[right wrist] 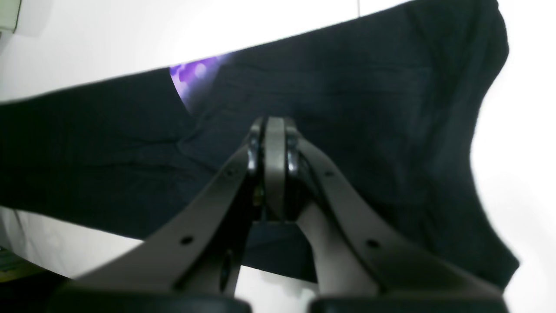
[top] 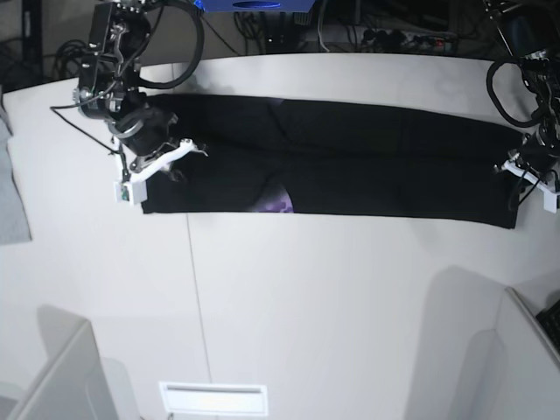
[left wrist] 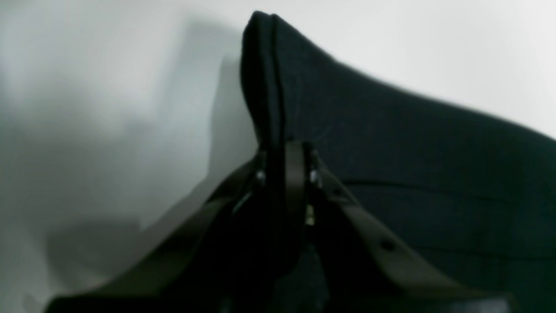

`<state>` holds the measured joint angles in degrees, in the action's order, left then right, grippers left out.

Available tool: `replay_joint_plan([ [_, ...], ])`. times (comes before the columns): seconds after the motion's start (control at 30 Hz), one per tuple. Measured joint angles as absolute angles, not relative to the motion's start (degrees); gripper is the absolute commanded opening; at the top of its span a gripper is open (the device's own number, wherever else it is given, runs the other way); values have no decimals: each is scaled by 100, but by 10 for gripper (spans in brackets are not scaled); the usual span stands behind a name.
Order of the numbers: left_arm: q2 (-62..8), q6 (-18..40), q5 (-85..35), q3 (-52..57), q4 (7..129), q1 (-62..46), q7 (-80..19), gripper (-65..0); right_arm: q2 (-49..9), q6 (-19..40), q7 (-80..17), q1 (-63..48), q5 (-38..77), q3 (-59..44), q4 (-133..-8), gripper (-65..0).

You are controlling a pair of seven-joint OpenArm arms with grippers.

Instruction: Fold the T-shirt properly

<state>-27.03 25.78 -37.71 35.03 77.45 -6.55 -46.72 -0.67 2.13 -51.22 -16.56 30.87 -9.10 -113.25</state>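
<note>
The black T-shirt (top: 350, 166) lies as a long folded band across the far part of the white table (top: 332, 297). A bit of purple print (top: 278, 203) shows at its near edge, and also in the right wrist view (right wrist: 193, 74). My right gripper (top: 162, 162) is over the band's left end. In the right wrist view the gripper (right wrist: 273, 126) is shut, and creases in the cloth (right wrist: 369, 108) run to its tips. My left gripper (top: 518, 171) is at the band's right end. In its wrist view the gripper (left wrist: 284, 148) is shut on a raised fold of the shirt (left wrist: 391, 143).
A small grey cloth (top: 12, 197) lies at the table's left edge. Grey panels stand at the near left (top: 61, 372) and near right (top: 490, 350). A white slotted plate (top: 213, 398) sits at the front edge. Cables and a power strip (top: 394, 35) lie behind the table.
</note>
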Motion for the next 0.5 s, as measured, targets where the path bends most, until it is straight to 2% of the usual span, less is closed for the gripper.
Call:
replay_joint_plan([
  [0.2,-2587,2563,-3688,3483,8497,-1098,-4703,-650,-67,215,-5120,-1588,3085,-1271,-11323,-650],
  [0.3,-2255,2574,-3636,3481,8833,-1232,-4696,-650,-78,213,-5122,-1546,3068,-1481,-11323,-650],
  [0.5,-1428,2571,-2696,3406,9898,-1455,-4711,-650,-75,215,-5164,-1549,3070,-1614,-11314,-650],
])
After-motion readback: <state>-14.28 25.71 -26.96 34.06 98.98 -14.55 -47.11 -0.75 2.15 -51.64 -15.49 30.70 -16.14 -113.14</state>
